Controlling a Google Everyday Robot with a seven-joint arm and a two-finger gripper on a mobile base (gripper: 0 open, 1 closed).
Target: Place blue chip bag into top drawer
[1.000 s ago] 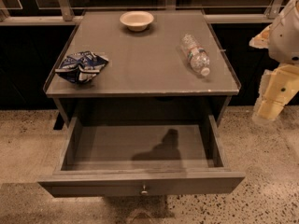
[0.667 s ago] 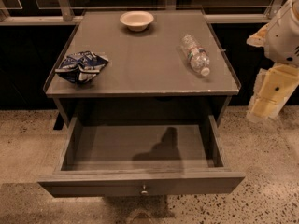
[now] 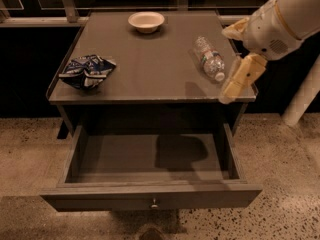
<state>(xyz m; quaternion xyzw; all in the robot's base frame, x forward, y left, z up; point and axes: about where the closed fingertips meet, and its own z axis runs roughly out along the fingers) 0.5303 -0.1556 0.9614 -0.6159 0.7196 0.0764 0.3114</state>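
The blue chip bag (image 3: 87, 71), crumpled dark-blue foil with white patches, lies on the left side of the cabinet top (image 3: 150, 64). The top drawer (image 3: 150, 196) stands pulled out below the top; its inside shows bare, with a small round knob at the middle of its front panel. My gripper (image 3: 239, 79), cream-coloured, hangs from the white arm at the right front edge of the cabinet top, far from the bag and holding nothing that I can see.
A clear plastic water bottle (image 3: 209, 59) lies on the right side of the top, just left of the gripper. A white bowl (image 3: 146, 21) stands at the back. A white post (image 3: 302, 96) stands at the right on the speckled floor.
The arm and gripper have moved left, from beside the cabinet's right side to over its right front edge. The bag, bottle, bowl and drawer have not moved.
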